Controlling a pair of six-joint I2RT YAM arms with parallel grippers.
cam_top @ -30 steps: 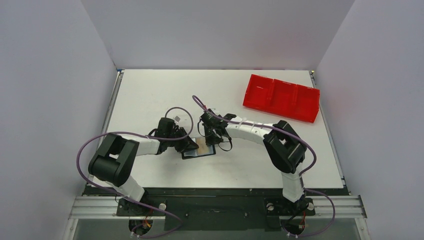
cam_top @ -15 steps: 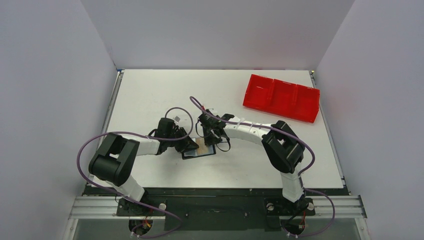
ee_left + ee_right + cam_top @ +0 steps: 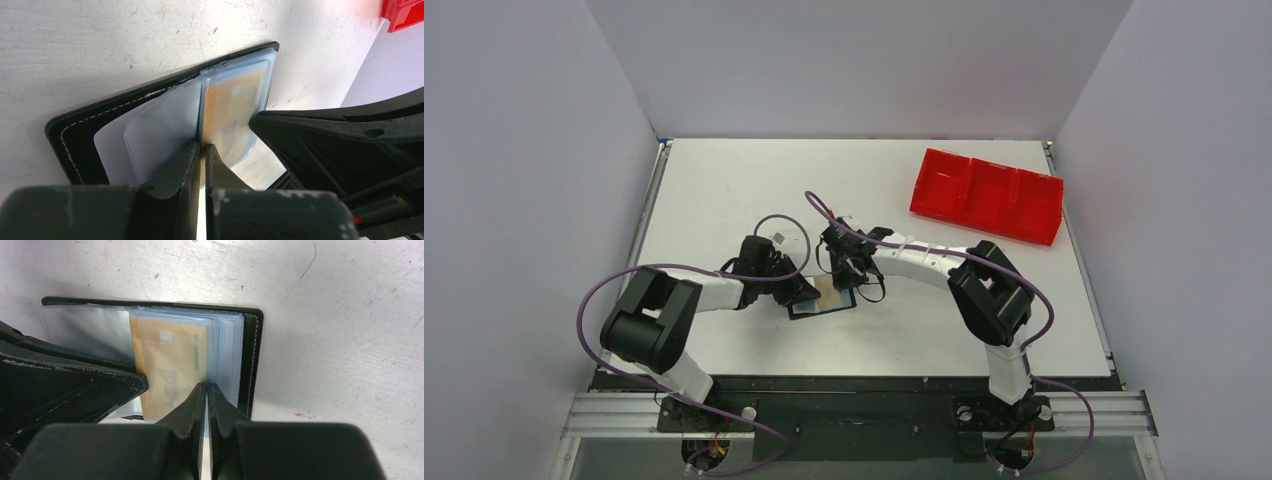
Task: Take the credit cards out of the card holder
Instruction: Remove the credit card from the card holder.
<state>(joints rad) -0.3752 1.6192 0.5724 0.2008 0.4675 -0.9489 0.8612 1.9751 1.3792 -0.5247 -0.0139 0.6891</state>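
The card holder [image 3: 809,311] lies open on the table, black with white stitching [image 3: 75,145] [image 3: 250,360], and its clear sleeves are fanned out. A gold/tan credit card [image 3: 827,291] [image 3: 230,115] [image 3: 167,365] sits in one sleeve. My left gripper [image 3: 808,293] [image 3: 203,148] is shut on the near edge of that card and its sleeve. My right gripper [image 3: 845,283] [image 3: 206,386] is shut on the edge of the clear sleeve stack [image 3: 225,350] beside the card. The two grippers face each other over the holder. The silver and black cards are hidden.
A red three-compartment tray [image 3: 987,195] stands at the back right, and its corner shows in the left wrist view [image 3: 402,12]. The white table [image 3: 724,190] is walled on three sides. Purple cables loop over both arms.
The right arm has barely moved. Both grippers stay shut at the holder, which has not moved.
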